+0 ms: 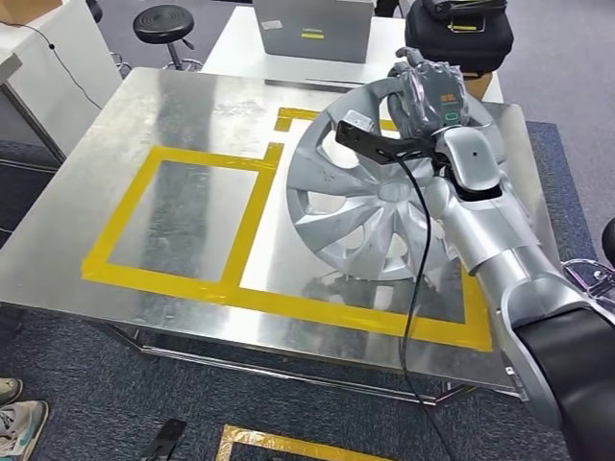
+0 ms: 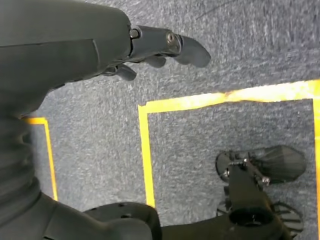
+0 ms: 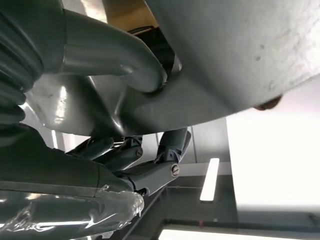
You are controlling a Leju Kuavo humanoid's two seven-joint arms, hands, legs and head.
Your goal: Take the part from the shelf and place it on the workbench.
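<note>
Fingers: right hand point(image 1: 428, 96) clasps the wheel cover point(image 1: 362, 197) at its upper rim; left hand point(image 2: 158, 47) loose, holding nothing.
Cover: tilted over the desk point(image 1: 182, 106).
Handling: likely light, stiff, slippery; rim or spoke gaps suit gripping.

the right hand point(image 1: 428, 96) and arm cover the hubcap's point(image 1: 348, 206) upper right rim and the counter point(image 1: 182, 115) behind it, the laptop point(image 1: 313, 29) and black case point(image 1: 458, 36) are cut off by the top edge, and the shoes point(image 1: 15, 415) by the left edge.
</note>
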